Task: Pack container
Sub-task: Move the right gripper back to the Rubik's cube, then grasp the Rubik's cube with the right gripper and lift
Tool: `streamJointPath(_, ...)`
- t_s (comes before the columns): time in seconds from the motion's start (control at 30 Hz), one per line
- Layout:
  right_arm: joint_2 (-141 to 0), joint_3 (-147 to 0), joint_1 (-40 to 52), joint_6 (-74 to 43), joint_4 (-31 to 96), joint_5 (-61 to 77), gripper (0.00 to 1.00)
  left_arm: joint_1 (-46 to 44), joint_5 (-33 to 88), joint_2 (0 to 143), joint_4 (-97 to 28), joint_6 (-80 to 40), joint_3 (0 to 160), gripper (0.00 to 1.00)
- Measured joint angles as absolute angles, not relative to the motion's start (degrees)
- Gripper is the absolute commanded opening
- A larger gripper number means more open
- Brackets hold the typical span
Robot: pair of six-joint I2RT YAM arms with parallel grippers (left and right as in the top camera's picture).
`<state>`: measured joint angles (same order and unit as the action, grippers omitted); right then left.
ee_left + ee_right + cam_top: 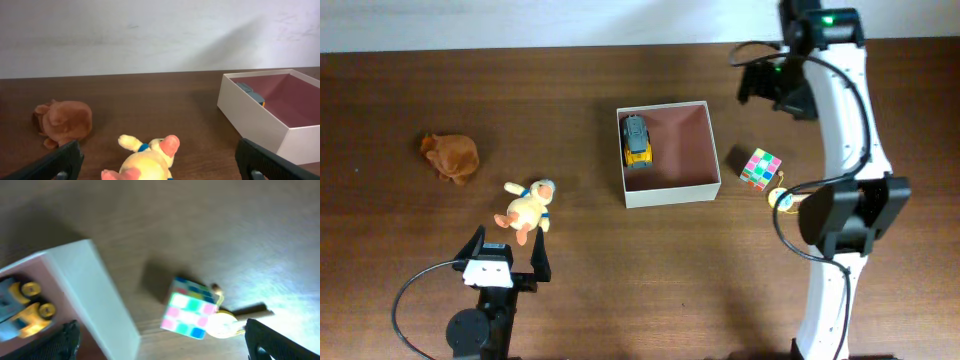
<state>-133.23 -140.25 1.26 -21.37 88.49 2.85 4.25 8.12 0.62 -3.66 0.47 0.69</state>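
Wooden table [620, 300]: toys scattered round the container [670, 192].
Left gripper [508, 246]: agape, empty — duck [527, 208] ahead.
Right gripper [160, 332]: agape, empty, near cube [187, 312].
Risk: shallow pinch drops duck — cube may clip wall.

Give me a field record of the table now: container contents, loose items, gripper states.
container: lidless box, mid-table
inside: yellow-grey toy car, against the left wall
loose, left of box: plush duck; brown plush
loose, right of box: colour cube; small yellow-white item next to it, partly hidden by the right arm
left gripper: open, empty, just short of the duck
right gripper: open, empty, off the box's far right corner
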Motion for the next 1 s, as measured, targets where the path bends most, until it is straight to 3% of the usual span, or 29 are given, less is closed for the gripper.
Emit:
streamJointPath(0.47, -133.3, -117.4, 0.4, -29.9, 78.2, 2.9, 0.99, 4.3, 8.1, 0.6, -3.7, 0.5, 0.7, 0.99)
streamJointPath(1.0, -133.3, -107.7, 0.8, -35.5, 70.2, 5.4, 0.99, 4.3, 8.1, 0.6, -3.7, 0.5, 0.7, 0.99)
